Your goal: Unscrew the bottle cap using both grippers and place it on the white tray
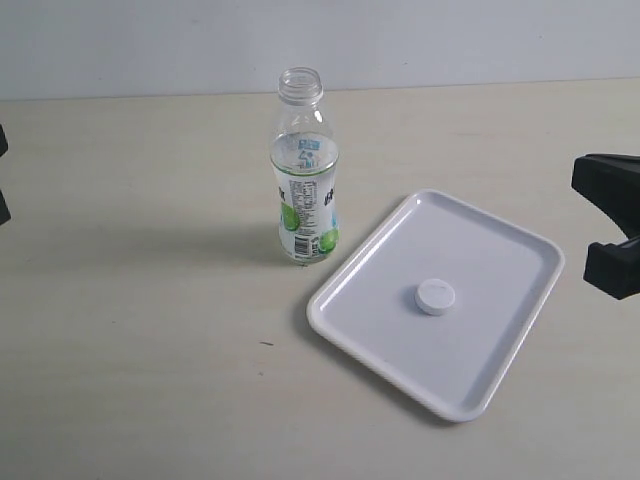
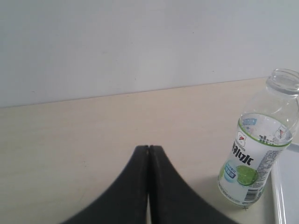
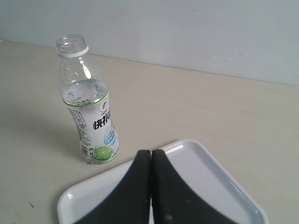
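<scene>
1. My left claw (image 2: 148, 148): black, two fingers pressed together tip to tip, nothing between them. It hangs over bare desk (image 1: 150, 350), at the left edge of the exterior view.

2. My right claw (image 3: 151, 151): black, fingers likewise closed flat against each other, holding nothing. It hangs in the air to the right of the white tray (image 3: 205, 172), at the right edge of the exterior view.

3. White tray (image 1: 500, 290): glossy, rectangular, with rounded corners and a low rim. It lies flat on the beige desk, turned at an angle.

4. Bottle cap (image 1: 436, 296): small, round, white. It rests on the tray floor near its middle, clear of the rim and of both my claws.

5. Bottle (image 1: 303, 190): clear plastic with a white-and-green lime label. It stands upright on the desk just beside the tray's far-left edge with a small gap between them, its mouth open.

6. Wall (image 1: 300, 40): plain and pale, behind the desk's far edge.
</scene>
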Action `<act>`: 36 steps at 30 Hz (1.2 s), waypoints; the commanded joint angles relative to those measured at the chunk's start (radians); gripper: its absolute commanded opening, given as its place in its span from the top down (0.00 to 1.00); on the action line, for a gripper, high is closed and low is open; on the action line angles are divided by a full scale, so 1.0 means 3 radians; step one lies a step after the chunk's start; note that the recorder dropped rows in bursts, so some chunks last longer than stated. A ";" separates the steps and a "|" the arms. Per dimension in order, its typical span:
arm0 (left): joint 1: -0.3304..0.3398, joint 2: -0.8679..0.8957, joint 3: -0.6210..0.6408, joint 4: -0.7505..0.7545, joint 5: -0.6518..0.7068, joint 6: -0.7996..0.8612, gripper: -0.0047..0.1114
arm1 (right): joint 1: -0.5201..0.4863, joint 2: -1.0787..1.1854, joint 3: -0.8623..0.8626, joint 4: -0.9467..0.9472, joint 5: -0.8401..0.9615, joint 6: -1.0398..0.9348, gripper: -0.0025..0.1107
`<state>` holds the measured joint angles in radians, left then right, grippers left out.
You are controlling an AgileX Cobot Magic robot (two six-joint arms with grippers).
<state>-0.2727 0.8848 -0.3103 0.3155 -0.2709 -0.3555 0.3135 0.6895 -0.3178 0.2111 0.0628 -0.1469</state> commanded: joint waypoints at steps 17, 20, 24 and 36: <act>-0.0024 -0.0180 0.0015 -0.0034 0.0225 0.0200 0.96 | 0.0004 -0.0007 0.0024 -0.0002 -0.0015 0.0001 0.98; -0.0024 -0.0384 0.0015 -0.0116 0.0533 0.0190 0.96 | 0.0004 -0.0007 0.0024 -0.0002 -0.0015 0.0001 0.98; -0.0017 -0.0797 0.0015 -0.0123 0.1082 0.0190 0.96 | 0.0004 -0.0007 0.0024 -0.0002 -0.0015 0.0001 0.98; 0.0235 -0.2585 0.0015 -0.0031 0.2391 0.0190 0.96 | 0.0004 -0.0007 0.0024 -0.0010 -0.0015 0.0001 0.98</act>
<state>-0.2283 0.2044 -0.3103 0.3030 0.3988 -0.2997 0.3135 0.6895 -0.3178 0.2111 0.0628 -0.1469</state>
